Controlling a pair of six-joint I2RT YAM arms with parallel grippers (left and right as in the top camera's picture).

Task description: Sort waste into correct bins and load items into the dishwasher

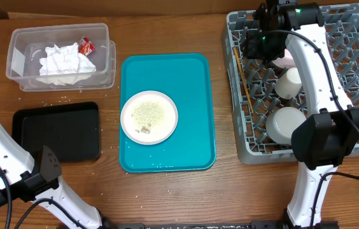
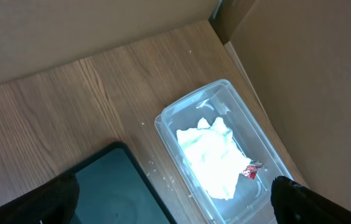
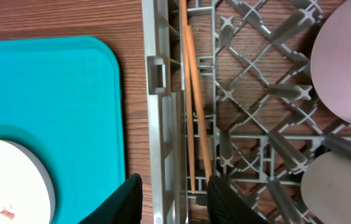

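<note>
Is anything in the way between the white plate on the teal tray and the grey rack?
Only the rest of the tray and bare table lie between. The right gripper hangs over the rack at its tray-side wall, with chopsticks lying just inside it.

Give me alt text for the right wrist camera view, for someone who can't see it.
Two wooden chopsticks lie in the grey dish rack along its wall, the right gripper open at their near ends. Beside the rack, a teal tray holds a white plate; a pinkish-white dish and a greyish bowl sit in the rack opposite.
</note>
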